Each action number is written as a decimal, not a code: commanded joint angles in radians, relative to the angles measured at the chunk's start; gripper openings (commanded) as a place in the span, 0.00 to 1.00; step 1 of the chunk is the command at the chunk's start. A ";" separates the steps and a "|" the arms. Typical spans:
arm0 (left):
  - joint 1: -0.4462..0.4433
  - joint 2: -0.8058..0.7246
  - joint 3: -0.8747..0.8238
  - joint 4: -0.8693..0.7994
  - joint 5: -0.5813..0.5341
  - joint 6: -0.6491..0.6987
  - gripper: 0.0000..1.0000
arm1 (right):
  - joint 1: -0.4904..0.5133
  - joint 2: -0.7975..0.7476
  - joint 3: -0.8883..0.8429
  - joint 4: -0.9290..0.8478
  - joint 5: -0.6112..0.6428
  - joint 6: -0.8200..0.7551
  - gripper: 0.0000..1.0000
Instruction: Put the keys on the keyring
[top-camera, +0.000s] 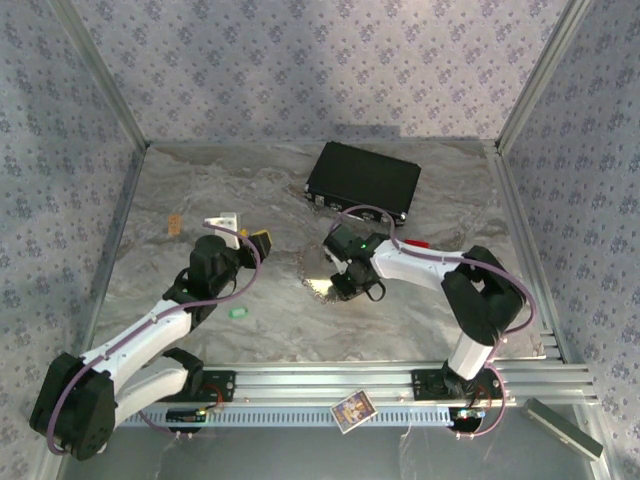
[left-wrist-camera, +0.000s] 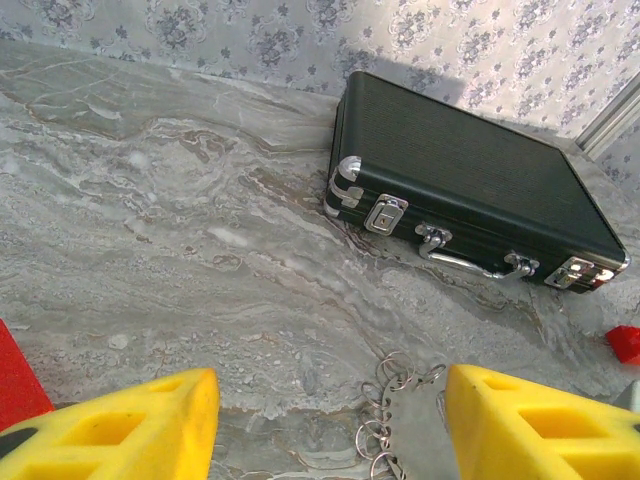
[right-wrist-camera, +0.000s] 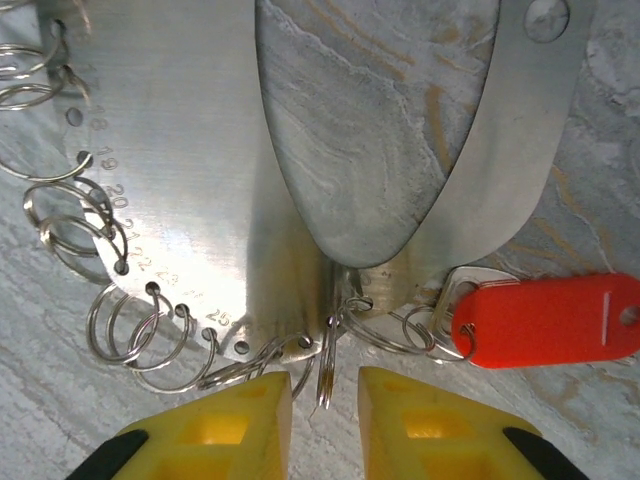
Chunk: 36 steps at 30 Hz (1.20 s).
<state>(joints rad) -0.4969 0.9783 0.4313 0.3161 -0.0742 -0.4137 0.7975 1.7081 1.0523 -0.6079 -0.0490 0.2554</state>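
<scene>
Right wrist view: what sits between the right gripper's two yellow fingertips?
In the right wrist view, a thin silvery split ring stands edge-on at the edge of the flat numbered steel plate.

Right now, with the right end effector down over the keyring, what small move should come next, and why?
Probably close the right end effector on the small split ring standing on edge between its yellow fingers. The ring sits centred in the gap, with space on both sides, at the keyring's edge beside the red key.
</scene>
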 joint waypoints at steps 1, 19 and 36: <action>0.008 0.002 0.002 0.032 0.012 -0.010 0.61 | 0.003 0.019 0.028 -0.004 0.004 0.016 0.23; 0.008 -0.001 0.004 0.030 0.007 -0.002 0.61 | 0.006 0.053 0.044 -0.007 0.048 0.015 0.11; 0.008 -0.054 0.043 -0.012 0.061 0.118 0.55 | 0.023 -0.163 0.031 0.095 0.048 -0.156 0.00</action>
<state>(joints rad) -0.4965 0.9565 0.4316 0.3099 -0.0544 -0.3607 0.8127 1.6211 1.0740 -0.5678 -0.0109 0.1825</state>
